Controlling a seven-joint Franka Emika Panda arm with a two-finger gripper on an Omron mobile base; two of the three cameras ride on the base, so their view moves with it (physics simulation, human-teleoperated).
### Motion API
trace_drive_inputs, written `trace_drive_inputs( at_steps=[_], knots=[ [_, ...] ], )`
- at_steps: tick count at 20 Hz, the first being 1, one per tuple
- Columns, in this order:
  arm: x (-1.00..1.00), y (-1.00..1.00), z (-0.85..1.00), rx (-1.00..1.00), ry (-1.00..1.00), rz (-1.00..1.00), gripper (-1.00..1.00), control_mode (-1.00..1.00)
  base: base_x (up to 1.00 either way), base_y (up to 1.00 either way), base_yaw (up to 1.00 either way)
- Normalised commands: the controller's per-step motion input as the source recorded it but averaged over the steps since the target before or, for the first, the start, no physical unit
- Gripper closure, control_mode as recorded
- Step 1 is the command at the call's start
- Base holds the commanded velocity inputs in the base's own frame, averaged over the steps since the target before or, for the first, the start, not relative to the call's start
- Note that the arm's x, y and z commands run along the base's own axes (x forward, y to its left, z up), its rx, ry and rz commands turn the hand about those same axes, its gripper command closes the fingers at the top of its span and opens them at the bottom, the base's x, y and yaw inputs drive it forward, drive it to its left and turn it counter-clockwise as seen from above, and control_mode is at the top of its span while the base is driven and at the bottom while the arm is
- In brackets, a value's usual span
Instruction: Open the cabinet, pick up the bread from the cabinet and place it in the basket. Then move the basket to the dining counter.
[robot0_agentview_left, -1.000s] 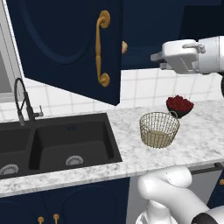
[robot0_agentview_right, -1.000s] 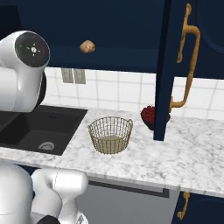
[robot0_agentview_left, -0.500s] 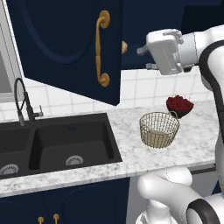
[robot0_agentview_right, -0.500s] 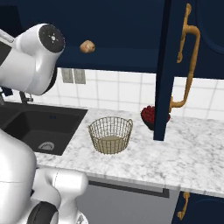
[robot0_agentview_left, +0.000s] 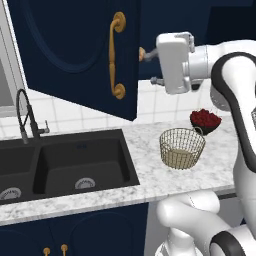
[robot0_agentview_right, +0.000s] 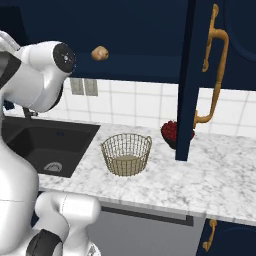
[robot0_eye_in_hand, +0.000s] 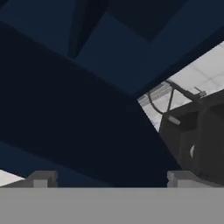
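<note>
While the cabinet (robot0_agentview_left: 75, 50) doors stand open, the bread (robot0_agentview_right: 100, 53) is seen inside, high above and slightly left of the basket (robot0_agentview_right: 126, 154); gripper (robot0_eye_in_hand: 109, 177) spread wide, empty; dark red object (robot0_agentview_right: 170, 131) behind; no writing legible.

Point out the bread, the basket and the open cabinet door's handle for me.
bread (robot0_agentview_right: 100, 53), right base view, its middle.
basket (robot0_agentview_left: 182, 144), left base view, front mesh wall.
cabinet door handle (robot0_agentview_left: 116, 56), left base view, mid bar.
</note>
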Motion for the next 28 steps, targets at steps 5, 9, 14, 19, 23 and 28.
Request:
trace_drive_inputs(
  at_steps=[5,9,14,19,23,28],
  knots=[
    [0.00,0.03,-0.07,0.18,0.10,0.02,-1.00,-1.00,0.00,0.00,0.00],
    [0.00,0.31,-0.14,0.14,0.12,0.04,-1.00,-1.00,0.00,0.00,0.00],
    [-0.13,0.78,-0.08,0.10,0.14,0.13,-1.00,-1.00,0.00,0.00,0.00],
    [-0.43,0.91,0.00,0.01,0.11,0.16,-1.00,-1.00,0.00,0.00,0.00],
    [-0.07,1.00,-0.06,0.00,0.01,0.16,-1.00,-1.00,0.00,0.00,0.00],
    [0.00,1.00,-0.25,0.00,0.00,0.12,-1.00,-1.00,0.00,0.00,0.00]
  ],
)
